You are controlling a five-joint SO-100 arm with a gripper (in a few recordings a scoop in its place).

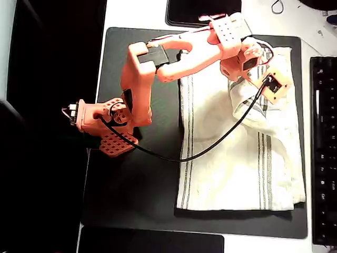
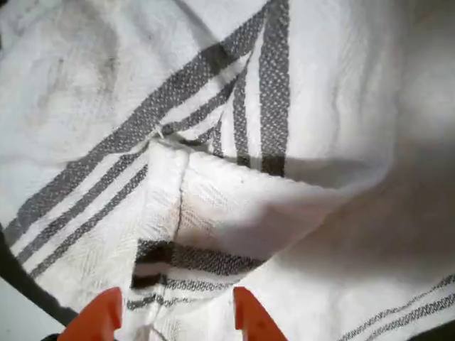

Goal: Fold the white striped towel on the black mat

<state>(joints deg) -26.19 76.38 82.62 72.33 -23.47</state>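
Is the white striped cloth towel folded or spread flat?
Partly folded: the white striped cloth towel has its upper right corner turned over; the rest lies spread.

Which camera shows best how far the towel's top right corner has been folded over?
The overhead view: the whole white striped towel shows on the black mat, corner bunched under the hand. The wrist view shows close-up creases.

overhead view: straight down, far | wrist view: close, facing white striped towel [image 2: 284, 213] | shared: towel
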